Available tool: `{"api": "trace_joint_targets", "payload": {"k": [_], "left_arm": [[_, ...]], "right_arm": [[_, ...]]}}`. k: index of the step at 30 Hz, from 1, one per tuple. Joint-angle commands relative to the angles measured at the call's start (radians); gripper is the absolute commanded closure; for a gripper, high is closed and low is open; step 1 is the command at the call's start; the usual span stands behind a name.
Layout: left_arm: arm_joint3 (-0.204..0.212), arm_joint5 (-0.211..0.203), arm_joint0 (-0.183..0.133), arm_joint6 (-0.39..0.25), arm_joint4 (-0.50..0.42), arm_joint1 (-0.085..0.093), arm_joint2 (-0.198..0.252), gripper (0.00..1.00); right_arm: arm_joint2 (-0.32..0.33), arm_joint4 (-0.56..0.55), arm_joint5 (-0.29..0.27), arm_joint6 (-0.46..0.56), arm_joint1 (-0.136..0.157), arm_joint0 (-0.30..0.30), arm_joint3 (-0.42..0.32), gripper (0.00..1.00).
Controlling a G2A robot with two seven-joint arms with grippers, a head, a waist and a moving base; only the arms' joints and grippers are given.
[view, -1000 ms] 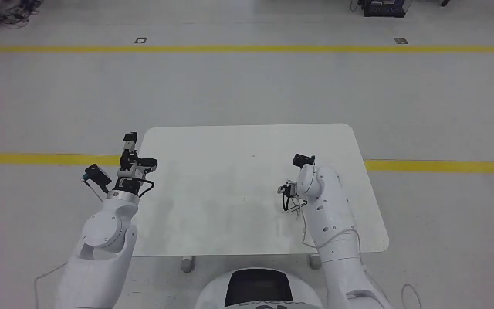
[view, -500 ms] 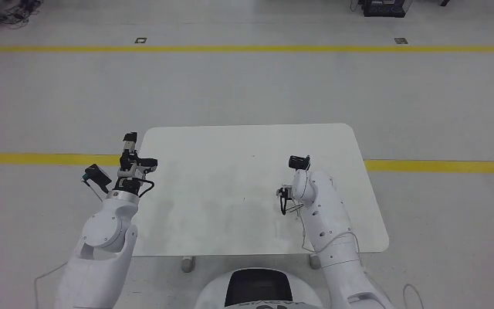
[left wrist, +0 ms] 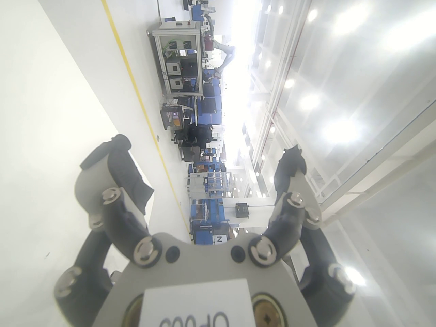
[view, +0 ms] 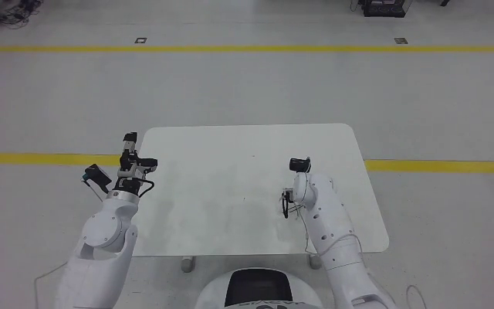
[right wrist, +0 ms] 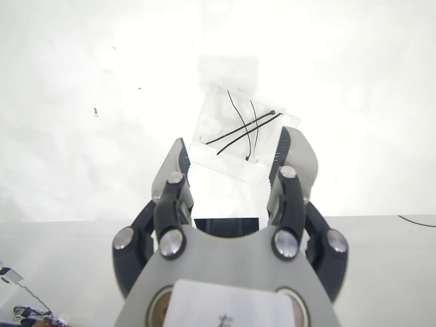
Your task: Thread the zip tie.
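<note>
Several black zip ties (right wrist: 246,126) lie crossed in a shallow clear tray (right wrist: 211,110) on the white table (right wrist: 102,137). My right gripper (right wrist: 232,139) hangs open just above the tray's near side, with nothing between its fingers. In the top view the right gripper (view: 286,204) points down over the right part of the table (view: 231,178), partly hiding the tray. My left gripper (left wrist: 204,148) is open and empty, held off the table's left edge and pointing out into the room; the top view shows the left gripper (view: 137,154) beside the table's left rim.
The table's near edge (right wrist: 85,221) runs just behind my right gripper. A few small dark specks (right wrist: 95,111) mark the tabletop. Yellow floor lines (view: 432,164) run past the table.
My right wrist has shifted slightly over the table. The left arm has stayed still.
</note>
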Motion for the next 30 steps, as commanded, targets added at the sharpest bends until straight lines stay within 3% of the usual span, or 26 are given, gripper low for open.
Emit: {"api": "trace_joint_targets", "payload": {"k": [1,7,15,30], "left_arm": [[0.000,0.000,0.000,0.000,0.000,0.000,0.000,0.00],[0.000,0.000,0.000,0.000,0.000,0.000,0.000,0.00],[0.000,0.000,0.000,0.000,0.000,0.000,0.000,0.00],[0.000,0.000,0.000,0.000,0.000,0.000,0.000,0.00]], "right_arm": [[-0.001,0.000,0.000,0.000,0.000,0.004,0.007,0.54],[-0.002,0.000,0.000,-0.004,-0.001,0.009,0.017,0.56],[0.005,0.000,0.000,-0.023,-0.006,0.023,0.058,0.66],[0.005,0.000,0.000,-0.075,-0.022,0.076,0.194,0.70]]}}
